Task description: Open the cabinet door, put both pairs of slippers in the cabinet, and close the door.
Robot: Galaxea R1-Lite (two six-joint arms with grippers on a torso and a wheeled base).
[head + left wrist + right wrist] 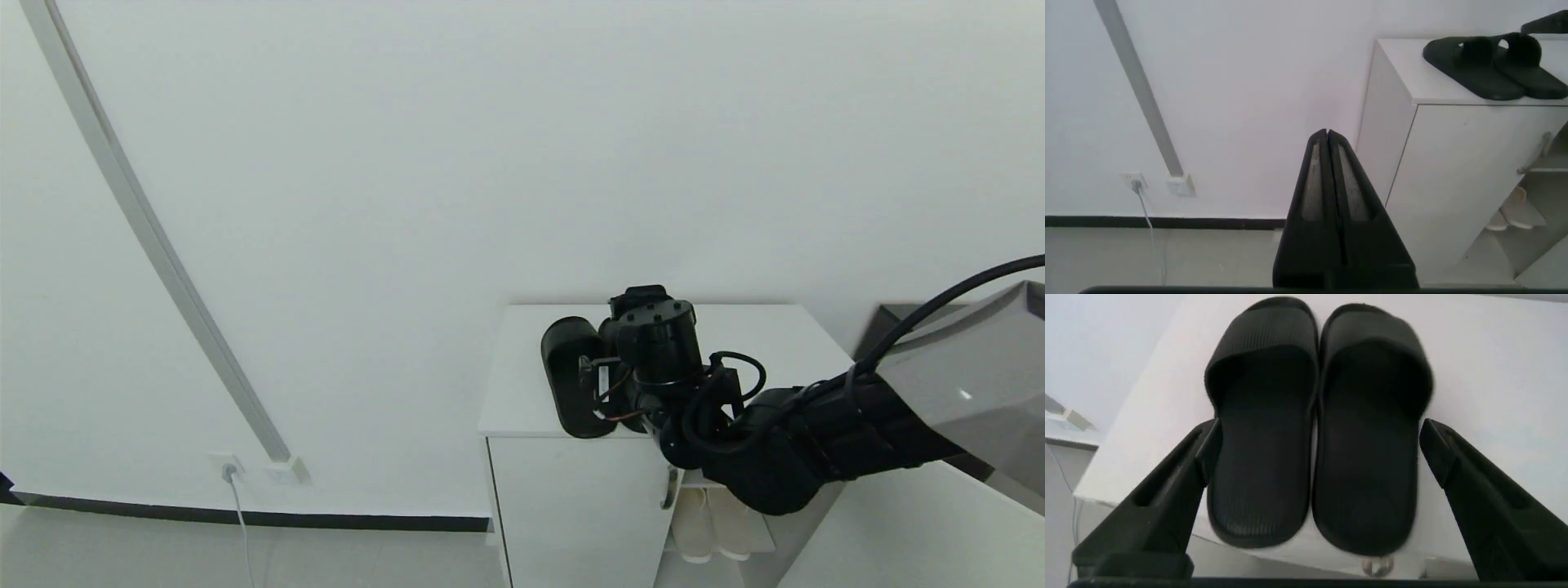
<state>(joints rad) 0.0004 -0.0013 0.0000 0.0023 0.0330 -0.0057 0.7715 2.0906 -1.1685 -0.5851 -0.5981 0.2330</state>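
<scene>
White cabinet [571, 506], right half open, door step looks done. White slippers [718, 523] sit on the shelf inside, so I judge one pair is stowed. Black slippers [1315, 441] lie side by side, touching, on the cabinet top near its front edge. Step in hand: picking up this second pair. My right fingers [1159, 506] are spread wide, one outside each slipper, not touching either. My left fingers [1327, 204] are pressed together, holding nothing, well apart from the cabinet. Next move calls for squeezing both slippers together from their outer sides, lifting clear, then lowering to the shelf beside the white pair.
</scene>
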